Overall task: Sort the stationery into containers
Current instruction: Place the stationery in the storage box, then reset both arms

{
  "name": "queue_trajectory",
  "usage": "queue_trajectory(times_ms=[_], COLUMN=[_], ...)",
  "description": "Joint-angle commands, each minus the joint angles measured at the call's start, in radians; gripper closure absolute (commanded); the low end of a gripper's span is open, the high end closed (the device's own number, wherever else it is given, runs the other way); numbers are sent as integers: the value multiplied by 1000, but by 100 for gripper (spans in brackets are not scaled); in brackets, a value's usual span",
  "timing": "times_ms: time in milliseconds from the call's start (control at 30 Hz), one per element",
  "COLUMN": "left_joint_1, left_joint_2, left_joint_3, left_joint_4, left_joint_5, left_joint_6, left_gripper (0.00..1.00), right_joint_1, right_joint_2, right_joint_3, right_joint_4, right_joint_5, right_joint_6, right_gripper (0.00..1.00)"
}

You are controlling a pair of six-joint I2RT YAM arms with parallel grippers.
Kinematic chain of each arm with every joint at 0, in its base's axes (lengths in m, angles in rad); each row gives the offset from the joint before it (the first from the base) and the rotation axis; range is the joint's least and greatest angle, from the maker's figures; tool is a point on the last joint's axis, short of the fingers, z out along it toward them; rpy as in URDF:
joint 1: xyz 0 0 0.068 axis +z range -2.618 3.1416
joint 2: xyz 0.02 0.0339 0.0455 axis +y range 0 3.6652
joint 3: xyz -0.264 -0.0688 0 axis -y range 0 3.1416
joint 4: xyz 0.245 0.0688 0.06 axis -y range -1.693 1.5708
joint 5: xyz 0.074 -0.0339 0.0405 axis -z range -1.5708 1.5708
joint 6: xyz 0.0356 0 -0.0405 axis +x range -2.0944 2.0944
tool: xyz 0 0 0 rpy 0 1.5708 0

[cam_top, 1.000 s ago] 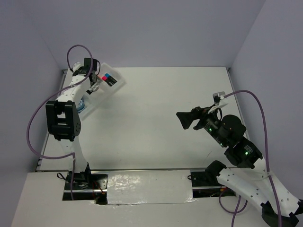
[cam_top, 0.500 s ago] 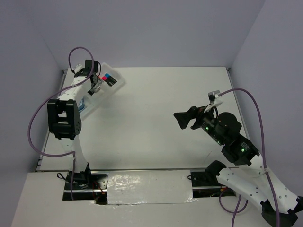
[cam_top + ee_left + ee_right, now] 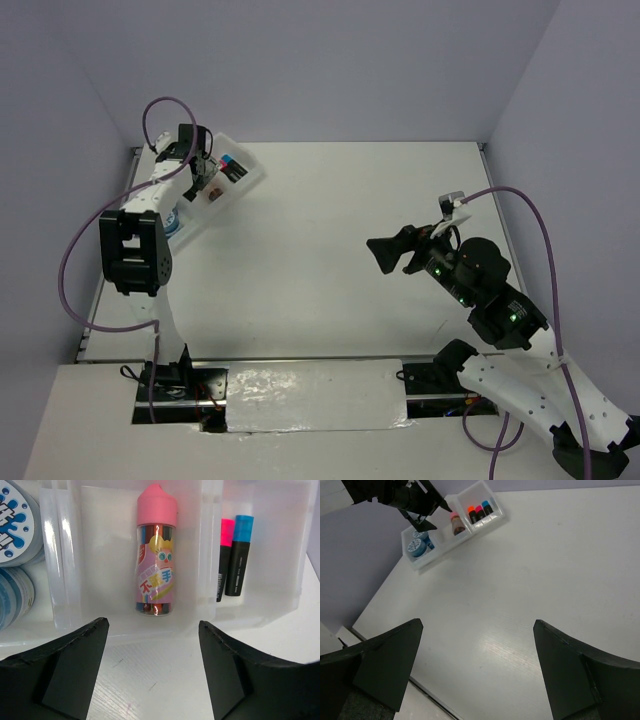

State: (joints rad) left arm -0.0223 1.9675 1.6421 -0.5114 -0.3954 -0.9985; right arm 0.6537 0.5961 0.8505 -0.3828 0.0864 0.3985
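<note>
1. Left wrist view: the left pincer [image 3: 152, 667] hangs spread wide and empty, just short of the near wall of the tray [image 3: 125, 625].
2. Dead ahead at twelve o'clock, the pink-capped bottle [image 3: 156, 550] lies in the middle compartment. The two blue rolls [image 3: 11, 527] fill the compartment at ten o'clock. The pink-capped marker [image 3: 226, 562] and blue-capped marker [image 3: 239, 555] lie side by side at one o'clock.
3. From the right wrist, the orange-capped marker [image 3: 471, 514] shows beside those two, so all six items look housed and the sorting seems finished.
4. Seen from the top, the tray sits at ten o'clock on the worktop [image 3: 340, 230], askew to its edges. The right pincer [image 3: 385, 252] hovers at three o'clock, also agape and carrying nothing, well apart from everything.
5. The main risk is the left fingers' closeness to the tray wall. A low or crooked retreat could hook the rim and drag or tip the light tray, spilling what is sorted.
6. The bottle lies on its round side, so any jolt could roll it against the divider.
</note>
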Motion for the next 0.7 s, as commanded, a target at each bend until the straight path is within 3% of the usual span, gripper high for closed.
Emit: queue_trajectory(times_ms=[0, 167, 200, 233, 333, 467, 667], left_joint_1=[5, 7, 7, 7, 7, 5, 7], left_joint_2=[-58, -177, -197, -219, -350, -555, -921], left_joint_3=[30, 47, 61, 86, 99, 13, -204], left_joint_4=[31, 40, 15, -4, -65, -116, -213], left_joint_5=[6, 52, 62, 90, 165, 237, 201], left_joint_6=[6, 72, 92, 141, 254, 418, 603], left_gripper=[15, 13, 10, 1, 1, 1, 1], right_joint_1=[-5, -5, -5, -5, -3, -3, -3], right_joint_2=[-2, 13, 13, 13, 11, 21, 108], right_joint_3=[42, 58, 70, 79, 151, 275, 554], right_joint_4=[16, 12, 7, -8, -79, -203, -514], right_joint_5=[-14, -37, -43, -51, -10, 115, 336], right_joint_6=[-20, -23, -27, -35, -75, -105, -124], right_gripper=[0, 0, 0, 0, 0, 0, 0])
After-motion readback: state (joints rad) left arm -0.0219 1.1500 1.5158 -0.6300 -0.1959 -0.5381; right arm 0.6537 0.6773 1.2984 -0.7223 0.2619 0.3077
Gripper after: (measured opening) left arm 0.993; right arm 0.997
